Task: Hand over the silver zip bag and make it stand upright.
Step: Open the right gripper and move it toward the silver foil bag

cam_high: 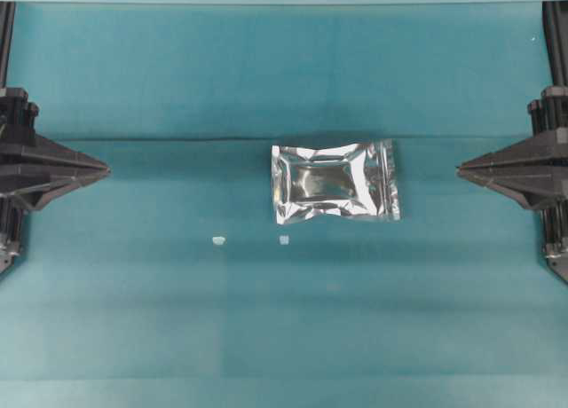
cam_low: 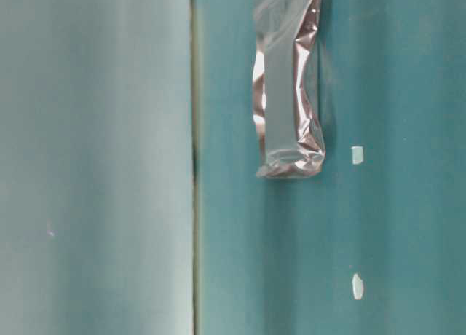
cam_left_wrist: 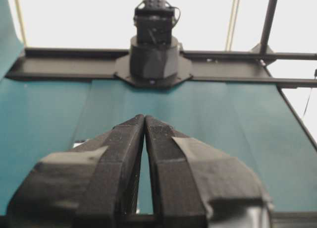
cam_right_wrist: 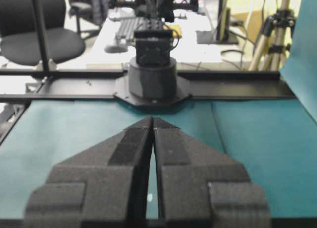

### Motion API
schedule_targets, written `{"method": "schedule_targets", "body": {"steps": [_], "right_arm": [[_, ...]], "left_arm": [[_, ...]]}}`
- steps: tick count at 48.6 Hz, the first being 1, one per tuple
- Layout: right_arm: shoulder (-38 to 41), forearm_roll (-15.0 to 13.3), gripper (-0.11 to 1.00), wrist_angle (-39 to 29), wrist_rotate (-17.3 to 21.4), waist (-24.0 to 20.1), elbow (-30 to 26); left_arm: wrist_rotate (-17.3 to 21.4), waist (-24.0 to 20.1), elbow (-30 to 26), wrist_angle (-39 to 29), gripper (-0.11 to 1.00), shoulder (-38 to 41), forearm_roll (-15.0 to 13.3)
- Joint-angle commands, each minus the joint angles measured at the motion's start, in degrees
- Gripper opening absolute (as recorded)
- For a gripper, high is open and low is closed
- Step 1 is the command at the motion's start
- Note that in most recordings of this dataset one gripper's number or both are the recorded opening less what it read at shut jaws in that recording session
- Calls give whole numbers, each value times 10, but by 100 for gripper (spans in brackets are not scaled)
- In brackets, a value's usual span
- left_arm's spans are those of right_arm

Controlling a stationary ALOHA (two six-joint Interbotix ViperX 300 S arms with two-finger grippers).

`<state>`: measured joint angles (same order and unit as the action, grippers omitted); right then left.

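Foil catches the light at the middle of the teal cloth (cam_high: 133,319): the bag (cam_high: 335,182) lies flat there, long side running left to right, slightly right of centre in the overhead view, sealed edges crinkled and the puffy middle mirror-like; nothing touches it; just below it, toward the near edge, sit two white scraps, one (cam_high: 284,240) near its lower left corner and the other (cam_high: 218,240) further left; in the table-level view the bag (cam_low: 290,87) appears edge-on beside a seam in the cloth, with the scraps (cam_low: 357,155) off to its right; the left gripper (cam_high: 105,169) hangs at the left edge of the overhead view, tips pointing inward, well apart from the bag; its wrist view shows the taped fingers (cam_left_wrist: 124,153) pressed together at the tips, nothing between them; the right gripper (cam_high: 460,169) mirrors it at the right edge, also well clear of the bag; its fingers (cam_right_wrist: 171,148) meet at the tips too, holding nothing; each wrist camera looks across the cloth at the opposite arm's base (cam_left_wrist: 153,59).
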<state>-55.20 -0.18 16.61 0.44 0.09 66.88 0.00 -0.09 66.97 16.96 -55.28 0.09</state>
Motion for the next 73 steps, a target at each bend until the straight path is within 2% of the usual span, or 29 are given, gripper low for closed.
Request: {"method": "schedule_targets", "body": {"steps": [1, 8, 13, 23, 28, 34, 41, 50, 54, 58, 62, 68, 71, 73], "right_arm": [[-2, 18, 9, 5, 14, -2, -14], [-1, 158, 0, -1, 74, 13, -18], [5, 247, 0, -32, 117, 25, -18], [41, 381, 0, -123, 171, 94, -10], [68, 426, 0, -158, 195, 138, -1], [94, 433, 0, -188, 212, 179, 11], [110, 436, 0, -234, 250, 220, 32], [84, 434, 1, -276, 258, 227, 33], [47, 432, 6, -306, 258, 228, 38], [-11, 431, 19, -358, 265, 241, 49], [-57, 432, 43, -400, 275, 260, 64], [-94, 430, 78, -425, 316, 311, 95], [-101, 428, 89, -425, 327, 331, 108], [-102, 428, 93, -425, 328, 340, 115]], "left_arm": [[-11, 1, -25, -2, 14, 25, 9], [-13, 5, -56, -40, 0, 45, 10], [-8, -1, -72, -69, -1, 53, 11], [-8, -8, -88, -76, -1, 62, 11], [-9, -9, -93, -82, -1, 69, 11], [-9, -9, -99, -85, -1, 80, 11], [-10, -9, -104, -85, -1, 89, 11], [-10, -9, -106, -85, -1, 94, 11], [-11, -9, -107, -85, -1, 94, 11], [-11, -9, -107, -85, -1, 92, 11], [-11, -9, -107, -90, -1, 93, 11], [-11, -10, -107, -98, -1, 95, 11], [-11, -11, -107, -98, -1, 96, 11], [-12, -11, -107, -98, -1, 96, 11]]}}
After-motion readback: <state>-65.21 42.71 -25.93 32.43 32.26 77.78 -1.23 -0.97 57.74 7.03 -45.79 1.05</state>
